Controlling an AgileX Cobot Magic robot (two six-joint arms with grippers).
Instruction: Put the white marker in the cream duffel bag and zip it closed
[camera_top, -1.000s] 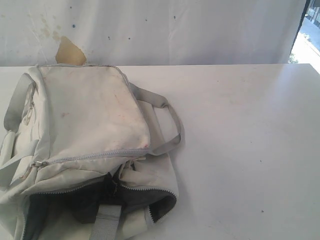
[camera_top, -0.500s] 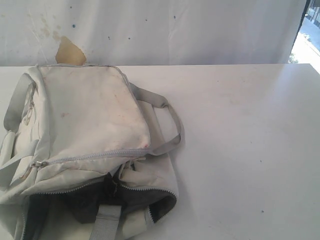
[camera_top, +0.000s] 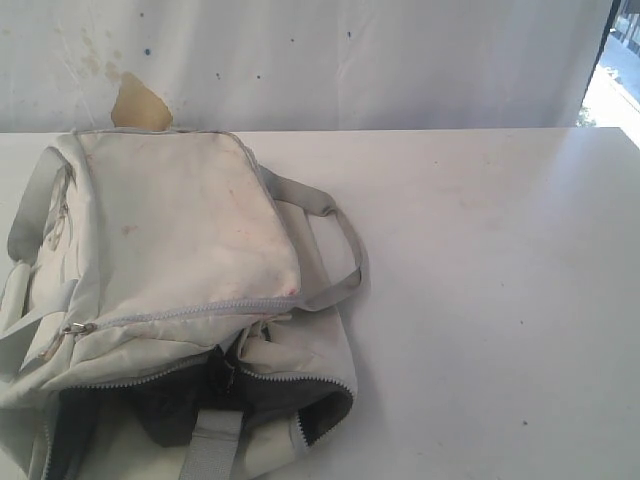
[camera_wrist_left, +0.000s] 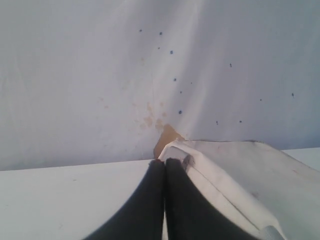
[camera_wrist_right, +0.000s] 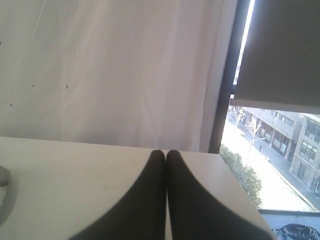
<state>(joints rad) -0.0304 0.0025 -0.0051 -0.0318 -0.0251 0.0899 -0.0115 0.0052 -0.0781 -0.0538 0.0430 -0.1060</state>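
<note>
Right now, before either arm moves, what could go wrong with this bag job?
1. No white marker shows in any view; left pincer and right pincer are both shut, empty.
2. The cream duffel bag has a sagging opening at the frame's edge; a drop could miss.
3. A grey strap crosses that opening and might snag the zipper.

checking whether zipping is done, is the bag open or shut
Open. The bag gapes at its near end: the zipper teeth stand apart and the dark lining shows between them.
</note>
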